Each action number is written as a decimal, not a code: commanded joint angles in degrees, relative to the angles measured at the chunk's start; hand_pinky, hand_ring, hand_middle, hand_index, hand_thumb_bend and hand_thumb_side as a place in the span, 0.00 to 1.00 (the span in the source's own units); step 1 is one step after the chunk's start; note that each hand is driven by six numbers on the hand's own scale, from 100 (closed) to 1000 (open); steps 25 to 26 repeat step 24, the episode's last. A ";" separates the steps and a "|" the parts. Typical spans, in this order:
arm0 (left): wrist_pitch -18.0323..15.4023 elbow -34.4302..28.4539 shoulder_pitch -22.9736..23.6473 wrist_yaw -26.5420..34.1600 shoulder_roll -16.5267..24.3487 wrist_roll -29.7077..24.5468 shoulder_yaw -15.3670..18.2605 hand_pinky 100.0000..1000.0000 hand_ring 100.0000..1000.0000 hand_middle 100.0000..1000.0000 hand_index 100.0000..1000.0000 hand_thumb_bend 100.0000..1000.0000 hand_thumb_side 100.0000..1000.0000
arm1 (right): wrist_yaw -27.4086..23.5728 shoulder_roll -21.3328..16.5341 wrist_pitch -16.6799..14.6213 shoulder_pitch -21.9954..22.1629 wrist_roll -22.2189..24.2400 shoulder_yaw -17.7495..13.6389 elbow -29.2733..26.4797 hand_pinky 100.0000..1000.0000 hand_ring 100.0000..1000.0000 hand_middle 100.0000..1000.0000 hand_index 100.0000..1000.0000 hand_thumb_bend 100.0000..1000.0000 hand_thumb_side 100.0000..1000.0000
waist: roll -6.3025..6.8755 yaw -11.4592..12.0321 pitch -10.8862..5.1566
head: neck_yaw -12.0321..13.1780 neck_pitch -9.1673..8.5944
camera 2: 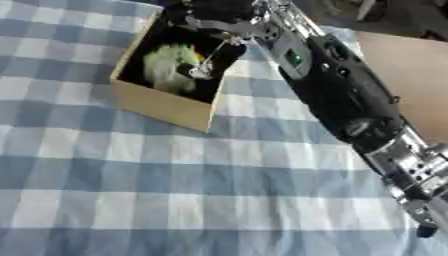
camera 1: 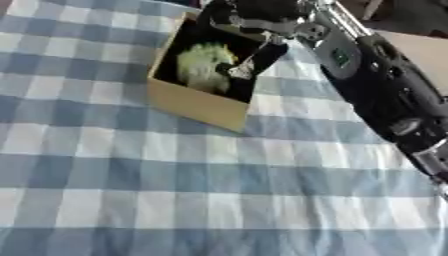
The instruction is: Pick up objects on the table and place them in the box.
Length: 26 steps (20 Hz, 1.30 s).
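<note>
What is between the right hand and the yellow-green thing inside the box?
Nothing solid that I can make out. The right hand hangs over the box, above the yellow-green thing; the left eye view shows it best.

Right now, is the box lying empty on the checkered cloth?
No, a pale yellow-green object already sits inside the box, under the right hand.

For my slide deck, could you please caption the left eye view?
Right hand reaches over the box, which holds a pale green object, on a blue checked tablecloth.
</note>
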 commanded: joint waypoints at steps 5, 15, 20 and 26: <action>0.01 -0.84 -0.32 0.17 0.15 -0.87 -0.05 0.28 0.52 0.61 0.62 0.00 0.80 | 0.40 -1.87 0.70 -1.35 -1.35 -1.16 -1.99 0.93 0.84 0.78 0.89 0.10 0.54 | 0.75 -0.24 -1.48 | 0.30 0.24; 0.14 -0.84 0.57 -0.07 0.43 -0.40 0.42 0.28 0.52 0.61 0.62 0.00 0.80 | -11.76 -6.96 5.92 3.10 -5.22 -6.00 -15.87 0.84 0.77 0.69 0.84 0.00 0.26 | 1.42 -1.79 -2.67 | 1.51 1.03; 0.02 -0.84 0.89 -0.04 0.76 1.52 0.98 0.29 0.52 0.61 0.62 0.00 0.80 | -21.32 -12.40 12.68 11.47 -11.55 -11.43 -30.70 0.81 0.74 0.66 0.80 0.00 0.21 | 2.21 -2.93 -2.85 | 2.70 1.20; 0.19 -0.84 1.01 -0.23 0.92 2.36 1.22 0.29 0.52 0.61 0.62 0.00 0.79 | -25.58 -14.21 12.11 17.34 -18.38 -15.15 -34.96 0.80 0.74 0.65 0.79 0.00 0.31 | 3.11 -3.81 -2.64 | 3.88 1.25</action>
